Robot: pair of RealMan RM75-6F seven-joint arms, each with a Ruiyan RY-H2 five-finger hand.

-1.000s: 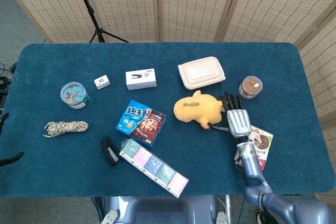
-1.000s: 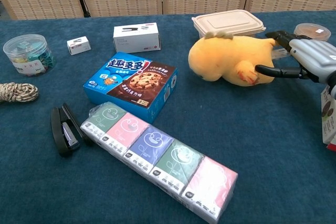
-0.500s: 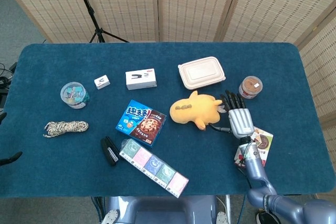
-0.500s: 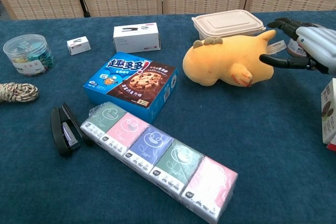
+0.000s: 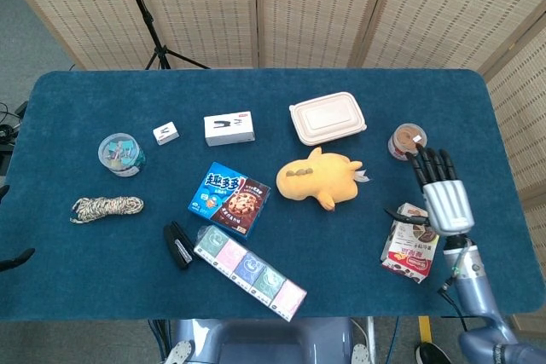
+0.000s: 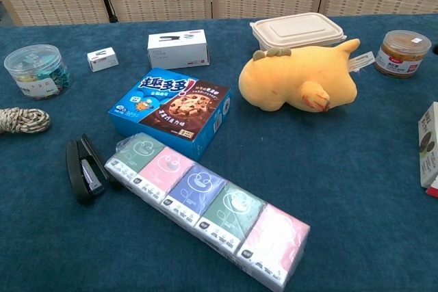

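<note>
Right hand point(image 5: 444, 202) hovers empty with fingers point(image 5: 429, 164) spread, over the snack pouch point(image 5: 410, 242) near the brown-lidded jar point(image 5: 407, 140), well apart from the yellow plush toy point(image 5: 322, 178) lying on its belly mid blue-cloth bench point(image 5: 85, 262), left hand partly seen.
</note>
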